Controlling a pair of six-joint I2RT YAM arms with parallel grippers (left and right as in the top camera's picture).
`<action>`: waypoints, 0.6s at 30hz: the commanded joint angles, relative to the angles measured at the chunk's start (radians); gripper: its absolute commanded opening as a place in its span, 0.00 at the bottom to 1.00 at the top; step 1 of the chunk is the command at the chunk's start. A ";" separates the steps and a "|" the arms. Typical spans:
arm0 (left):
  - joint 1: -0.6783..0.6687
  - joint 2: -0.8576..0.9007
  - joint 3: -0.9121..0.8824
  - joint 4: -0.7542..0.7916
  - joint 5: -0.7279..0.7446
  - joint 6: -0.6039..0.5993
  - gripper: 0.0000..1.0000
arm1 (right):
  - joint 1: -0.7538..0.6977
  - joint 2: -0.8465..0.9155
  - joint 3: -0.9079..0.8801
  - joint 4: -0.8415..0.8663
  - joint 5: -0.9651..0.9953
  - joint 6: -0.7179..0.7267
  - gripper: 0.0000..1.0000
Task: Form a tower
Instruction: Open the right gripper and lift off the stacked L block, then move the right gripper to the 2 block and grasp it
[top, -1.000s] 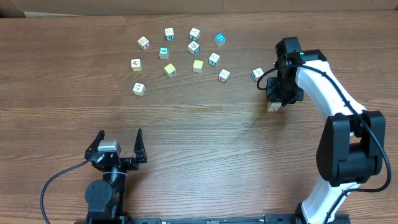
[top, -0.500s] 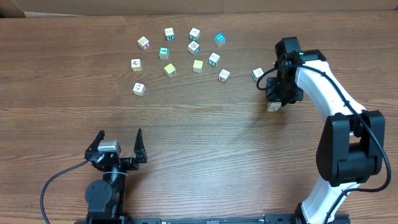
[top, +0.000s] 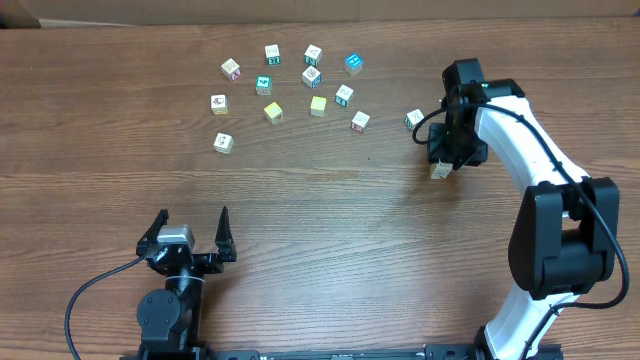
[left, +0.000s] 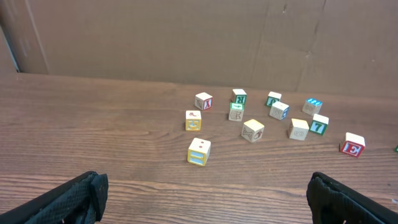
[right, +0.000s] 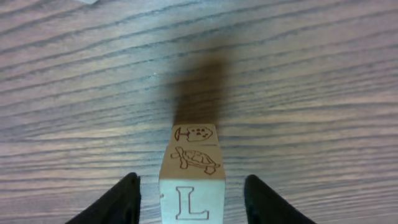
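The tower (right: 191, 177) is a short column of pale wooden cubes on the table. Its top cube has a white face with a red L and a turtle on its side, and the cube below shows a small red drawing. In the overhead view the tower (top: 440, 171) pokes out just under my right gripper (top: 447, 150). My right gripper (right: 191, 186) straddles the top cube with its black fingers (right: 127, 193) clear of both sides, so it is open. My left gripper (top: 192, 228) hovers above the table near the front left, open and holding nothing.
Several loose picture cubes (top: 300, 85) lie scattered at the back middle of the table, also in the left wrist view as loose cubes (left: 255, 121). One single cube (top: 414, 118) sits just behind and left of my right gripper. A cardboard wall (left: 186, 37) runs along the back.
My right gripper's fingers have spread apart and let go of the top cube, which stays on the column. Neither arm has shifted otherwise.
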 joint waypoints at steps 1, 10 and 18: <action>-0.003 -0.009 -0.004 0.003 0.002 0.029 1.00 | -0.002 0.002 0.129 -0.015 0.010 -0.003 0.55; -0.003 -0.009 -0.004 0.003 0.002 0.029 1.00 | 0.000 0.002 0.313 0.042 -0.052 -0.035 0.58; -0.003 -0.009 -0.004 0.003 0.001 0.029 1.00 | 0.000 0.039 0.304 0.114 -0.071 -0.138 0.58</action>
